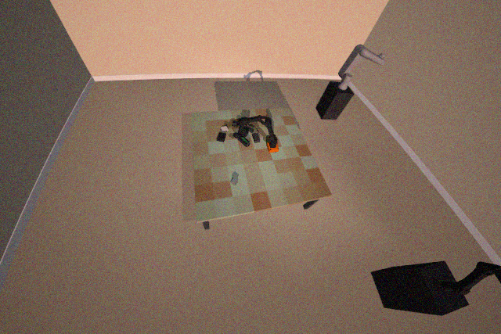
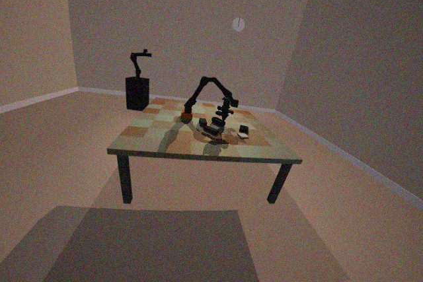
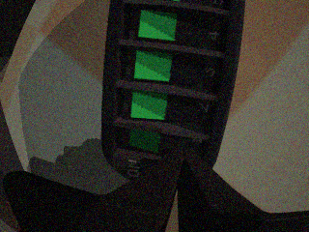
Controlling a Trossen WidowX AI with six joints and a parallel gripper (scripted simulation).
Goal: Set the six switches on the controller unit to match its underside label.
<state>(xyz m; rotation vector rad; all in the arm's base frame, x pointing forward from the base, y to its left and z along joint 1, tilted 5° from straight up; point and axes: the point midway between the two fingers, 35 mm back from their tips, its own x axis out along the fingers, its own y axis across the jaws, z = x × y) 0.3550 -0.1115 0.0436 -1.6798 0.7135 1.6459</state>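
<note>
Checkered bench [image 1: 267, 172] [image 2: 164, 145] below; the claw [image 1: 243, 130] [image 2: 224, 118] [image 3: 181, 157], closed and empty, crowds the unit [image 1: 243, 140] [image 3: 227, 87]. Pressing off-centre could flip the wrong switch or skid the unit.

The surface [image 1: 243, 184] [image 2: 153, 152] is shared by distant top and exterior views, steeply downward and shallowly toward twelve; close wrist view faces down.

In the wrist view, the dark controller unit [image 3: 233, 72] bears a sideways number 4 [image 3: 213, 36], number 3 [image 3: 210, 72] and number 2 [image 3: 205, 106], each beside its own green-ended switch. The mark above the 4 is cut off, and the lettering [image 3: 132, 167] at the lower end is too unclear to read in full.
</note>
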